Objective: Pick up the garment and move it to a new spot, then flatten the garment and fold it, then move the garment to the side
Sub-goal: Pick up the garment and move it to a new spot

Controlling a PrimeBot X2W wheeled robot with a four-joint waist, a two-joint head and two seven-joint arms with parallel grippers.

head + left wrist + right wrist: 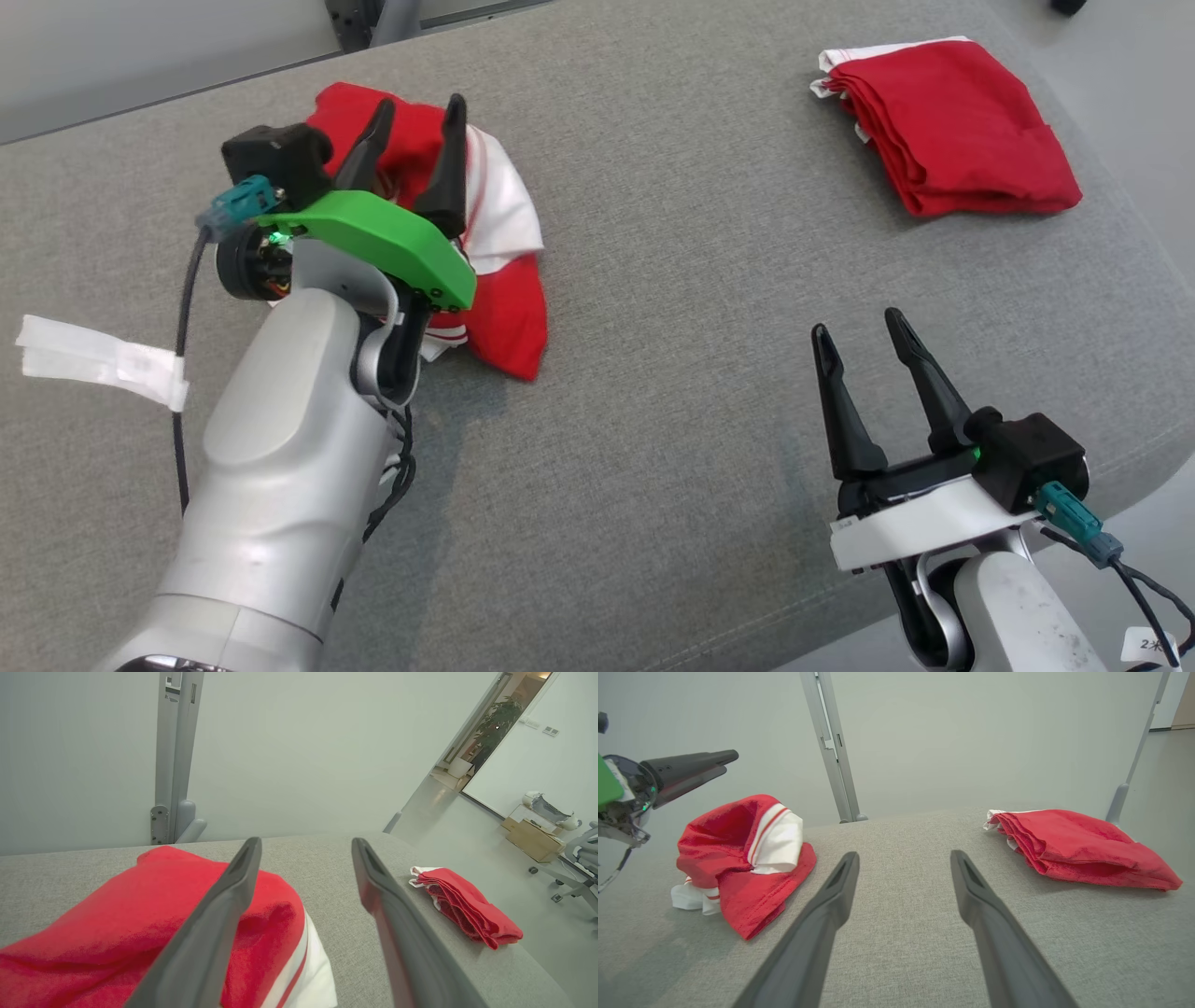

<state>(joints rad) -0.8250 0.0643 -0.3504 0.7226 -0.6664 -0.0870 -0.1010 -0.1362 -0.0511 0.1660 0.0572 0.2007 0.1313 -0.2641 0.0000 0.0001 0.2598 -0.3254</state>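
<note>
So the garment [509,308] is a crumpled red-and-white heap on the left of the grey table [653,420]. In the head view its long side runs far-left to near-right. The left gripper [420,103] hangs just above its far end, jaws spread wide and holding nothing. The right gripper [858,324], also wide and empty, sits well apart. So imo the left arm's the one nearest for the next grab.

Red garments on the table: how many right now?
2. A crumpled garment lies at the left of the table, beneath the open left gripper hanging above it. A folded garment sits at the far right corner. The left arm hides part of the crumpled one.
</note>
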